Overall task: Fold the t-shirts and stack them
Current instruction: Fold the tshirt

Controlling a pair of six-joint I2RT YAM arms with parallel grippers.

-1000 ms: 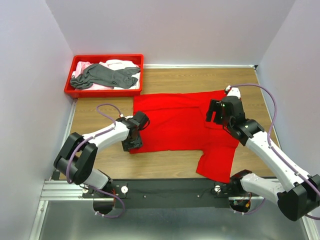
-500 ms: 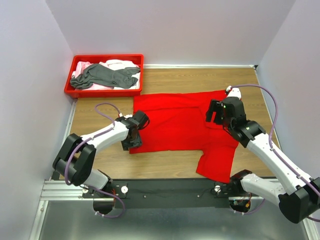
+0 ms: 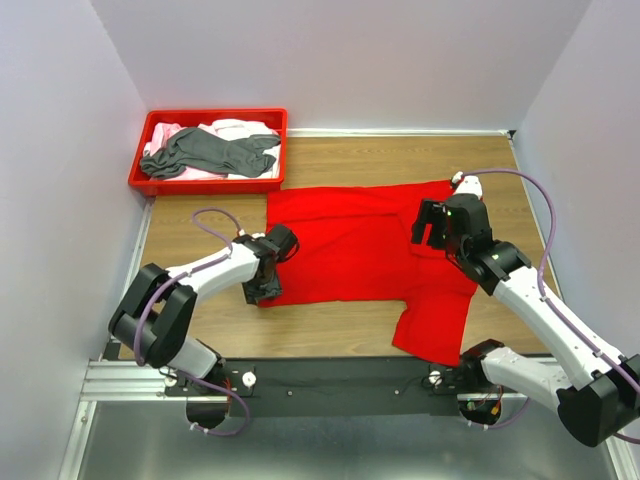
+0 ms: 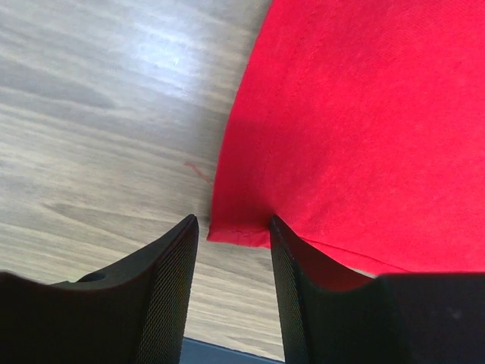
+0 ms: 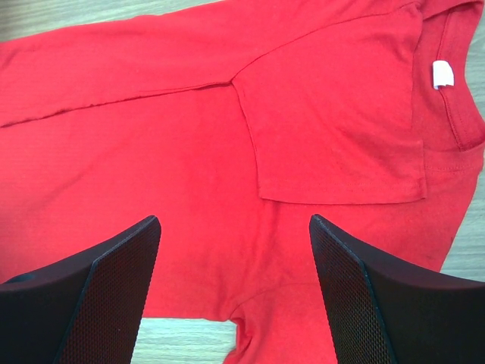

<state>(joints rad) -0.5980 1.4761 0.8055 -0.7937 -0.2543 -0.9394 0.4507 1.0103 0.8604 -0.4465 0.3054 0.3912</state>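
Observation:
A bright red t-shirt lies spread on the wooden table, one sleeve folded over its body near the collar, with a white neck label. My left gripper is open at the shirt's near left corner, which lies between my fingertips. My right gripper is open wide and hovers above the shirt's right part, holding nothing. A dark grey shirt and pale pink ones lie in the tray.
A red plastic tray stands at the back left of the table. The shirt's lower right sleeve reaches toward the front edge. White walls close in on both sides and behind.
My left gripper has shifted very slightly at the shirt's near left corner. The right arm and the shirt have not visibly moved.

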